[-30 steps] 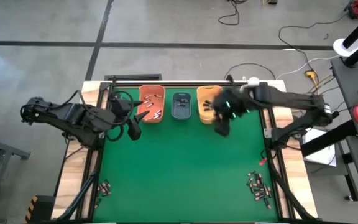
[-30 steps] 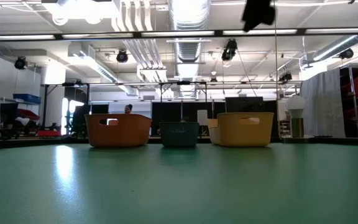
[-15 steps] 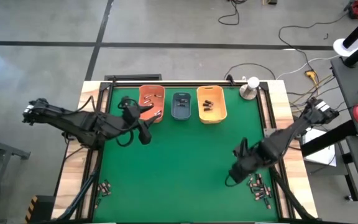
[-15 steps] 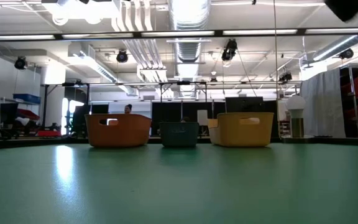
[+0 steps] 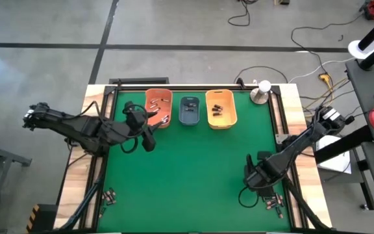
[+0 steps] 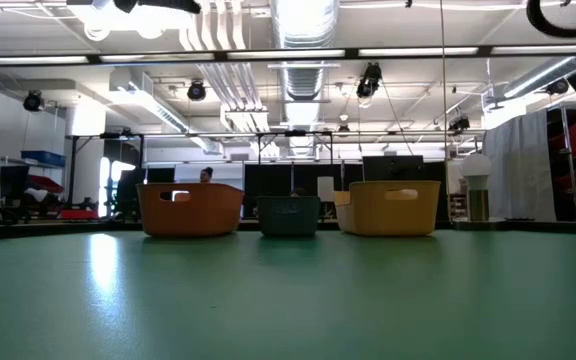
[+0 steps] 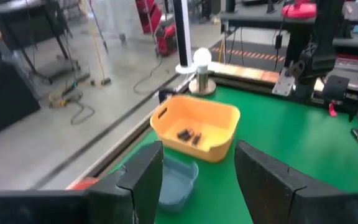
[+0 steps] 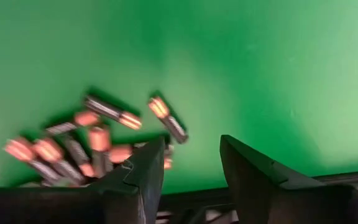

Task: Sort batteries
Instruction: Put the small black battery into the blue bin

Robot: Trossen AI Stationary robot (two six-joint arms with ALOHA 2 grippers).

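A heap of batteries (image 5: 273,200) lies on the green mat at the near right corner; in the right wrist view these batteries (image 8: 98,134) are dark cylinders with coppery ends. A smaller group of batteries (image 5: 109,195) lies at the near left. More sit in the orange bin (image 5: 159,107) and the yellow bin (image 5: 220,108). My right gripper (image 8: 191,168) is open, pointing down beside the near-right heap, with nothing between its fingers; the high view shows my right gripper (image 5: 254,177) just left of that heap. My left gripper (image 7: 197,180) is open and holds nothing, in front of the orange bin (image 5: 148,139).
Three bins stand in a row at the far edge: orange (image 6: 190,208), blue-grey (image 6: 289,215), yellow (image 6: 388,207). A small lamp (image 5: 261,93) stands at the far right corner. The mat's middle (image 5: 193,169) is bare.
My right gripper has swept from above the yellow bin toward the table's near right corner and has come down beside the heap of batteries. My left gripper has shifted a little toward the right in front of the orange bin.
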